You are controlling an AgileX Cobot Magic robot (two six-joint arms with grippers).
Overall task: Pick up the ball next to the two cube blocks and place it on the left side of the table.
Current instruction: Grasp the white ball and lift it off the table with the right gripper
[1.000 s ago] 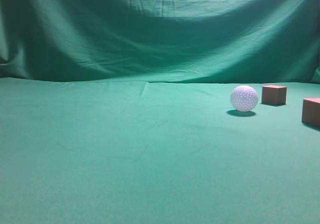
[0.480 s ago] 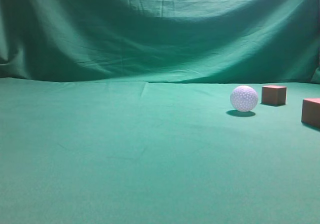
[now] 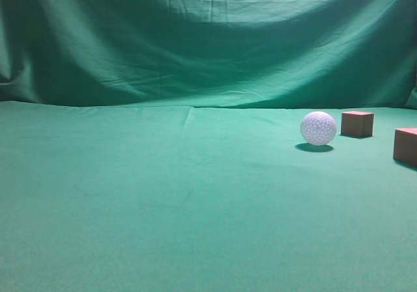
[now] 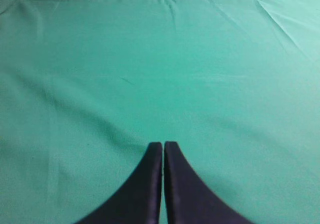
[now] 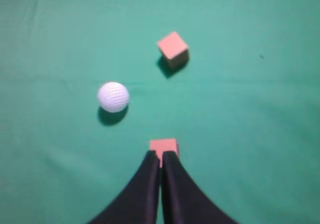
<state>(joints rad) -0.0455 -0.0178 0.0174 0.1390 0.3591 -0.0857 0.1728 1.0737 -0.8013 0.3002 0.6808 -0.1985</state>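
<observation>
The right gripper (image 5: 161,156) hangs above the table (image 5: 260,134) with its two dark fingers pressed together, nothing between them. Just past its tips, partly covered by them, lies one of the two cube blocks (image 5: 163,146), flat face up. Farther ahead of the tips and a little to their right sits the other cube (image 5: 173,47), turned so a corner points back toward the gripper. The ball (image 5: 113,96), white and dimpled, rests on the cloth ahead and to the left of the fingertips, apart from both cubes and roughly between them in depth, throwing a small shadow on the near side.

The left gripper (image 4: 163,146) is likewise clenched, its fingers meeting in a thin seam with nothing held. Ahead of it and to either side there is only green cloth with a few soft creases.

From the exterior view, neither arm shows. The ball (image 3: 318,128) stands on the right part of the table (image 3: 163,207), with one cube (image 3: 357,123) just beside it on its right and slightly farther back, not touching. The second cube (image 3: 405,145) sits nearer the camera at the right edge, cut off by the frame. Behind everything hangs a draped green backdrop (image 3: 195,38) in loose folds. No bin, tray or other container is anywhere among these things; ball and cubes all lie straight on the cloth.
</observation>
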